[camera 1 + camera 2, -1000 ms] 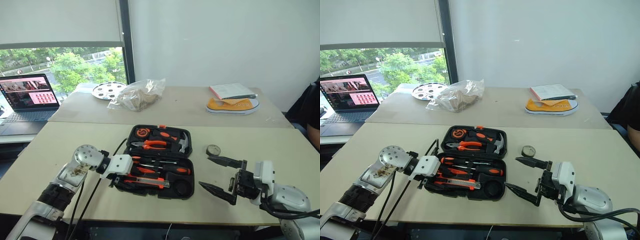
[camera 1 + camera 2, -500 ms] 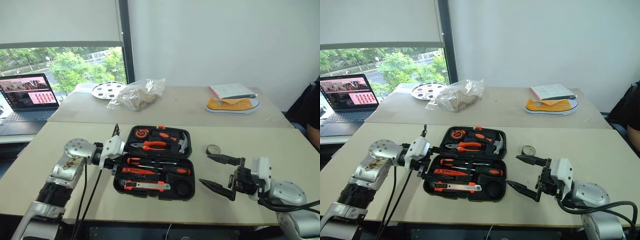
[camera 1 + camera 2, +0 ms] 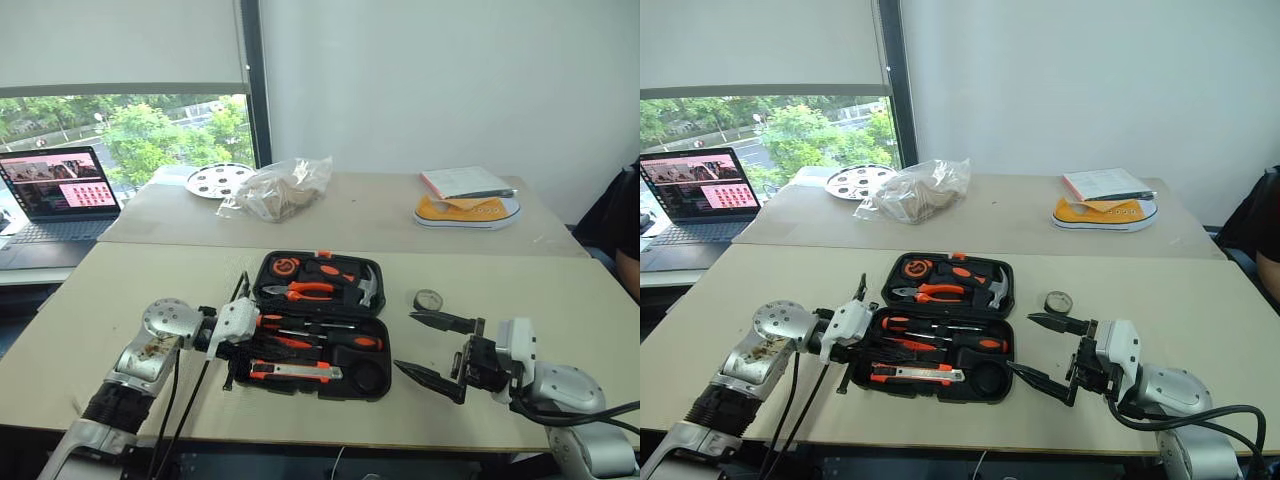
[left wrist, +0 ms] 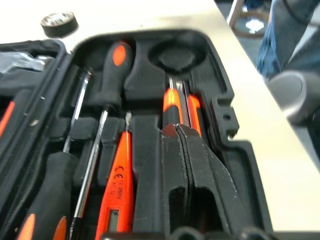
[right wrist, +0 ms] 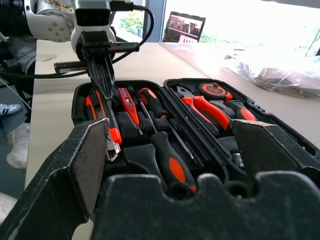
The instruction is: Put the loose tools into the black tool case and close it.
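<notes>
The two long orange-and-black screwdrivers, small orange tester screwdriver and utility knife are lying slotted in the open black plastic tool case on the desk, leaving only the tape roll to put in before closing; left pincer is pressing together over the knife, right pincer is waiting apart beside the case.

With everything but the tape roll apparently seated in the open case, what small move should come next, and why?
Probably lift the shut left end effector clear of the black tool case. Its tips sit over the utility knife, which already lies in its slot beside the screwdrivers, so putting in the tape roll and then closing the lid is what remains.
</notes>
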Available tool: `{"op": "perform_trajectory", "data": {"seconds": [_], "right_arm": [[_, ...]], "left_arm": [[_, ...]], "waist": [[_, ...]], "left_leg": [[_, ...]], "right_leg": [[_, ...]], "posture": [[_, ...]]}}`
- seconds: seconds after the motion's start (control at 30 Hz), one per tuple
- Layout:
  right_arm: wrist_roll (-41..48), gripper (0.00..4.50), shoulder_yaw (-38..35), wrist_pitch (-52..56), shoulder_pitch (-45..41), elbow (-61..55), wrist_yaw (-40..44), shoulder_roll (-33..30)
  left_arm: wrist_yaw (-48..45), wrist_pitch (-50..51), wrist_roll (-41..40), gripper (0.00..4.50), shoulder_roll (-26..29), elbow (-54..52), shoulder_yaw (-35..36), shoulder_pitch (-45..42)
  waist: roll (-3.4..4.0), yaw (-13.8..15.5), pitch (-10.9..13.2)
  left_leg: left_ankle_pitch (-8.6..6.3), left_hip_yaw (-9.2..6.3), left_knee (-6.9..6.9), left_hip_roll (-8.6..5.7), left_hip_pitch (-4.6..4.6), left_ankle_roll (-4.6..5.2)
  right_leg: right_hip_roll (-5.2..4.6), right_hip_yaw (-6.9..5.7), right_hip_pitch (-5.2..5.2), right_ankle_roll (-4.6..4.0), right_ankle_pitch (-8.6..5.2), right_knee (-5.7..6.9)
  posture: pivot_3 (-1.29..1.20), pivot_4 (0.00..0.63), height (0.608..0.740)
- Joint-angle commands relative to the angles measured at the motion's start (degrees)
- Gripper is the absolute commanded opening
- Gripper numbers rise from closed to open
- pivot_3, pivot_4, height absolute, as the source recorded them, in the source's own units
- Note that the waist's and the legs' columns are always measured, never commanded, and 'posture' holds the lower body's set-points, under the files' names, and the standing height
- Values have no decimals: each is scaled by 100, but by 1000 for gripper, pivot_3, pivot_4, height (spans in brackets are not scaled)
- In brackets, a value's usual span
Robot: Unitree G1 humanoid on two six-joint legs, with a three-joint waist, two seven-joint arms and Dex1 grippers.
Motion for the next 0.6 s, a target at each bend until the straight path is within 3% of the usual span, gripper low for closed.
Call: {"op": "perform_trajectory", "data": {"seconds": [0.03, 0.33, 0.4, 0.6], "right_arm": [[-6, 4500, -101, -169, -20, -85, -43, 19], [-42, 4500, -77, -192, -96, -23, -73, 59], [-56, 4500, -81, -193, -49, -39, -65, 65], [18, 4500, -325, -102, 149, -93, -131, -40]], "left_arm": [[83, -248, 255, 35, 21, 95, -119, 29], [397, -206, 902, 35, 107, 281, -513, 157], [431, -216, 911, 35, 99, 233, -557, 233], [633, -177, 192, 35, -65, 87, -20, 387]], "waist": [[0, 3, 0], [7, 6, -4], [7, -1, -5], [27, 3, -17]], "left_leg": [[0, 0, 0, 0, 0, 0], [-6, -3, -1, 2, 24, 9], [-35, -2, -8, 7, 78, 57], [-33, 0, -11, 6, 96, 52]], "right_leg": [[0, -1, 0, 0, 0, 0], [-4, 0, 69, 2, -1, -5], [-6, 0, 105, 43, -26, -11], [-14, 12, 106, 37, -23, -9]], "posture": [[0, 150, 740], [0, 150, 740], [0, 150, 740], [0, 150, 740]]}}
